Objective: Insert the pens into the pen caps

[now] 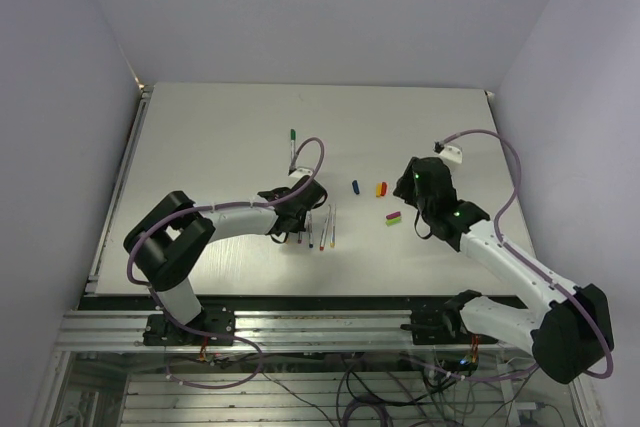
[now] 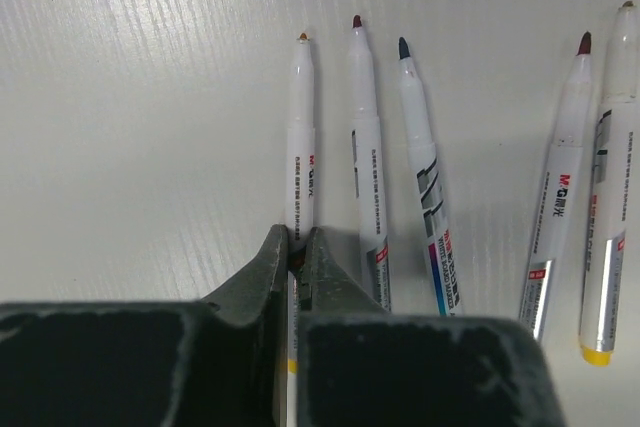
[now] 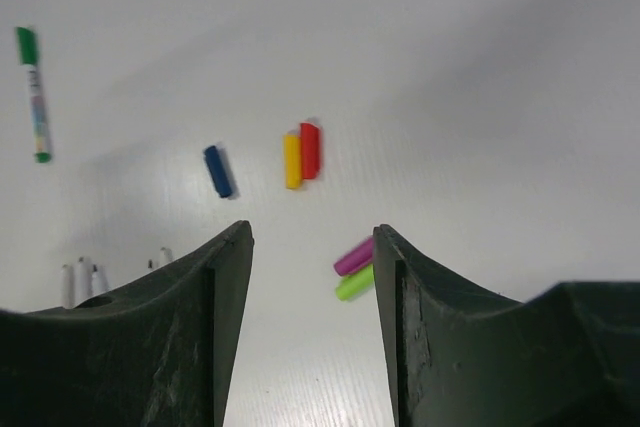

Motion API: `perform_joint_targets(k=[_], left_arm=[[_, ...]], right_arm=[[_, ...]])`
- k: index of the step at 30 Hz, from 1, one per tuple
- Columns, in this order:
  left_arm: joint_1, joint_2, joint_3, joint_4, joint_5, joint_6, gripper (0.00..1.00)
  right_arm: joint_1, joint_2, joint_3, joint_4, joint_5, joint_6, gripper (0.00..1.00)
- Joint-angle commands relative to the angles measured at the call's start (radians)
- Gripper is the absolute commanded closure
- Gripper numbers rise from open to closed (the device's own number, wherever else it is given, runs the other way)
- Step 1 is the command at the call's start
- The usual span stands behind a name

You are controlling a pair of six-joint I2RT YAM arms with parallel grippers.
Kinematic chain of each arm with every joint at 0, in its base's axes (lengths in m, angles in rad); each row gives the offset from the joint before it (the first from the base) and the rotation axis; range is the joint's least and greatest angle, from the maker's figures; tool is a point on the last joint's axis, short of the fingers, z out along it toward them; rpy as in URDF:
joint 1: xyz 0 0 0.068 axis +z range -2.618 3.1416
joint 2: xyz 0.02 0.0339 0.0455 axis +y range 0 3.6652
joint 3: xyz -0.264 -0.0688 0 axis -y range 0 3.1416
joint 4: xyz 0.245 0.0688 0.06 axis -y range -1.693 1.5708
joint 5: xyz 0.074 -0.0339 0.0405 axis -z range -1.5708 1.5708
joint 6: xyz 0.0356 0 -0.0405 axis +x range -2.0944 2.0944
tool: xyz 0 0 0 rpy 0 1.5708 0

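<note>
Left claw [image 2: 297,239]: pressed together on the barrel of a thin white plastic marker pen with a brownish tip [image 2: 302,137]. The grip sits toward the pen's rear half and the tip points away from the wrist. This pen is still resting on the white tabletop [image 2: 130,127].

To the right in the left wrist view lie 4 more uncapped white marker pens. A maroon-tipped pen [image 2: 363,117] is just beside the pinched one, with a dark-tipped pen [image 2: 425,177] next to it. Across a gap, a red-brown-tipped pen [image 2: 560,187] and a pen with a yellow end plug [image 2: 612,207] lie side by side. All 5 run roughly parallel, tips the same way.

Right claw [image 3: 312,234]: spread, with nothing between its fingers, held above the tabletop. Near its right finger a stubby purple plastic cap [image 3: 353,256] and a stubby green plastic cap [image 3: 354,282] lie side by side, touching. Beyond them a yellow cap [image 3: 292,160] and a red cap [image 3: 310,150] lie touching. A blue cap [image 3: 217,170] lies alone to their left.

A 6th white pen wearing a green cap [image 1: 292,147] lies by itself toward the far side of the tabletop, well apart from the row. In the top view the 5 loose caps lie between the 2 arms.
</note>
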Motion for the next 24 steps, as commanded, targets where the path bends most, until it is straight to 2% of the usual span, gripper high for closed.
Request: perform_joint_targets(k=[1, 7, 16, 24], left_arm=[[-0.007, 0.012, 0.01, -0.089, -0.007, 0.0, 0.93], [-0.007, 0.009, 0.0, -0.113, -0.004, -0.014, 0.93], [-0.007, 0.022, -0.02, -0.106, 0.018, -0.047, 0.93], [-0.007, 0.032, -0.036, -0.107, 0.029, -0.048, 0.93]], right_arm=[[-0.001, 0.056, 0.066, -0.209, 0.091, 0.122, 0.49], [0.0, 0.166, 0.099, -0.361, 0.05, 0.211, 0.47], [0.002, 0.281, 0.122, -0.406, 0.016, 0.22, 0.49], [0.002, 0.327, 0.115, -0.365, -0.029, 0.211, 0.5]])
